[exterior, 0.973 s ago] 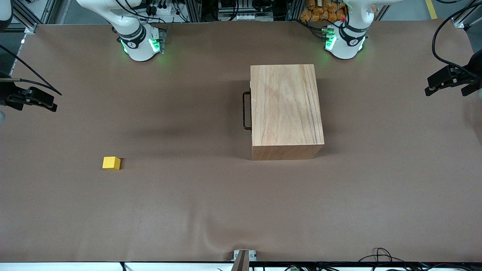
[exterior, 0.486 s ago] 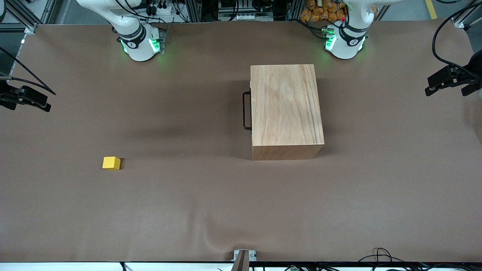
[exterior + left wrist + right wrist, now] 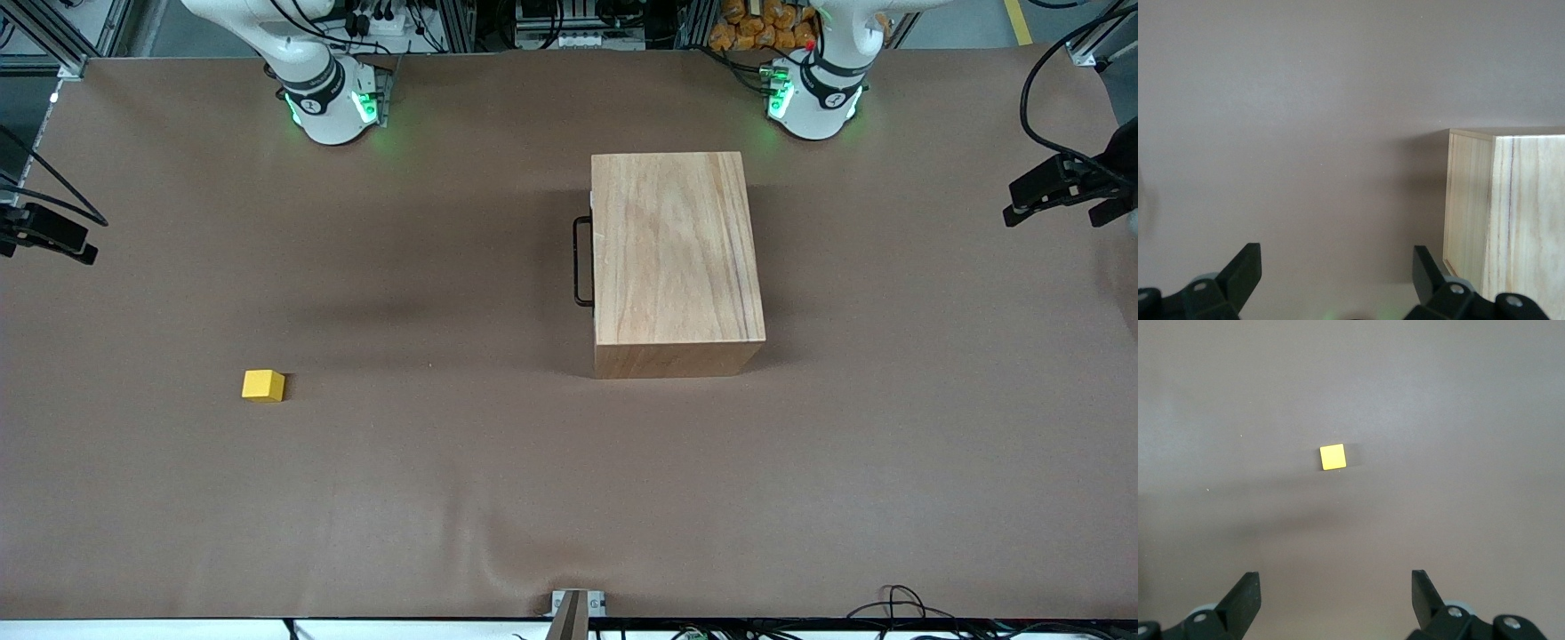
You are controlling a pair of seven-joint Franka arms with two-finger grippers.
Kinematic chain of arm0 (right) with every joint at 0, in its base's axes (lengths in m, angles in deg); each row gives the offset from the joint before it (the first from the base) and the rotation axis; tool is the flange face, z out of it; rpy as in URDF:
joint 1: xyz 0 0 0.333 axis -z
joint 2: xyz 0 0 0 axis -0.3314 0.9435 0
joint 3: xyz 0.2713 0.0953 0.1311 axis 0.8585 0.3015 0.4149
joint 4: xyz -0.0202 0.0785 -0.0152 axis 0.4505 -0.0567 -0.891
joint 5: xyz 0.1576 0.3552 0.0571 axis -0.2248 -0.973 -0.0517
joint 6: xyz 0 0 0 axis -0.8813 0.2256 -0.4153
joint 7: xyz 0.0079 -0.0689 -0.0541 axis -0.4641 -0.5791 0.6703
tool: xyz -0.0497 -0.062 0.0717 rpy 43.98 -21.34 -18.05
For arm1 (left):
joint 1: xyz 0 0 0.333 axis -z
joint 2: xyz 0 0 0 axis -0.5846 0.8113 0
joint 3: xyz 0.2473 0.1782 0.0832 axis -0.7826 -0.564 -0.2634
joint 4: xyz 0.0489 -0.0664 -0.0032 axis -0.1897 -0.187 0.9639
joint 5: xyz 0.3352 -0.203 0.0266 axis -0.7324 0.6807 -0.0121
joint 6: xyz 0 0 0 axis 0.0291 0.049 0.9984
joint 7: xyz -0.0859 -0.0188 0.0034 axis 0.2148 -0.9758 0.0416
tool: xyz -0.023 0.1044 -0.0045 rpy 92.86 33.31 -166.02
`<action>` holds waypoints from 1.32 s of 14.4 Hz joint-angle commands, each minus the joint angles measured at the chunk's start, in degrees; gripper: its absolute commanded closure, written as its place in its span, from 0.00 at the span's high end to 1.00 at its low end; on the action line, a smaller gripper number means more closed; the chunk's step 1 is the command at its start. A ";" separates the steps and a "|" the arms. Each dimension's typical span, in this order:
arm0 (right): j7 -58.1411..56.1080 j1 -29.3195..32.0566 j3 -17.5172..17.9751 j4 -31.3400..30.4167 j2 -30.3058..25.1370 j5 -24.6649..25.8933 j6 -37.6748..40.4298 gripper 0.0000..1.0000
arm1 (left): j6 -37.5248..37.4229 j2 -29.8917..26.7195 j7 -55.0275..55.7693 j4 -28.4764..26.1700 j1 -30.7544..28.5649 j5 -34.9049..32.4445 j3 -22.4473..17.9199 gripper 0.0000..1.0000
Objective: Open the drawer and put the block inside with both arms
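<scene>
Right tool (image 3: 1335,600), released and empty, has been drawn outward over the tabletop (image 3: 444,498) edge; left tool (image 3: 1337,280) waits released high above the table, well away from the wooden box (image 3: 676,258). With the yellow block (image 3: 263,385) untouched and the drawer handle (image 3: 581,262) ungrasped, the task is judged barely begun.

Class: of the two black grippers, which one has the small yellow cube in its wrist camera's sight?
The right gripper, jaws open, looks down on the small yellow cube; the left gripper sees only the large light-wood box.
</scene>
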 commanded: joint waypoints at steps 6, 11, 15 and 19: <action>1.05 3.20 0.63 1.82 0.85 -0.31 0.99 1.00 | -0.73 0.89 -0.52 0.37 -0.31 0.89 0.32 1.00; 1.83 2.76 0.72 1.73 2.51 -1.97 0.99 1.00 | -0.73 2.02 5.95 0.11 3.37 0.98 3.73 1.00; 5.97 2.58 0.81 1.73 4.01 -3.74 0.72 1.00 | -0.38 4.31 15.18 0.37 4.17 1.16 10.49 1.00; 6.15 3.02 0.81 1.82 5.68 -3.56 0.55 1.00 | 2.34 7.65 25.20 0.46 6.97 1.07 15.08 1.00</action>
